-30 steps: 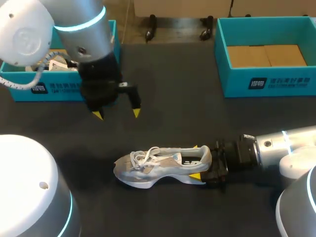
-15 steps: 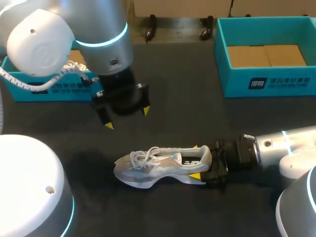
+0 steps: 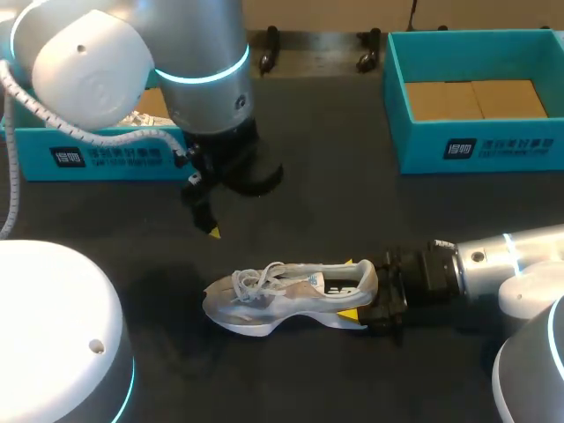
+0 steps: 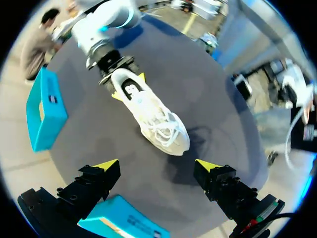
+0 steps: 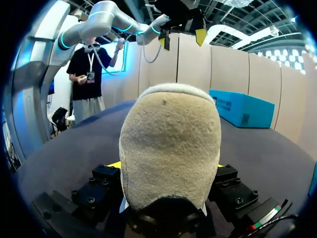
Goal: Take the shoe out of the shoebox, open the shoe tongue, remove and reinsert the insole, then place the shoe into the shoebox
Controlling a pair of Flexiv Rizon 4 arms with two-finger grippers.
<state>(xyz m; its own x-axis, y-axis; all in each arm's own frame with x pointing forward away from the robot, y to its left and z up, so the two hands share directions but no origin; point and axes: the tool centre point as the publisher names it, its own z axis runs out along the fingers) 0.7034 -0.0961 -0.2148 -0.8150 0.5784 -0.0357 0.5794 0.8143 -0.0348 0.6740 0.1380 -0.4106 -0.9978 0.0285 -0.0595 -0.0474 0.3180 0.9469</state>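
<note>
Head view has the shoe (image 3: 286,295) out of its box and lying on the dark surface (image 3: 317,203), so the first step looks done. Opening the tongue, working the insole and repacking seem left to do. The right pincer (image 3: 351,289) pinches the heel from both sides. The left pincer (image 4: 157,165) hangs spread above the surface, with the shoe's toe just ahead of it, not touching.
</note>
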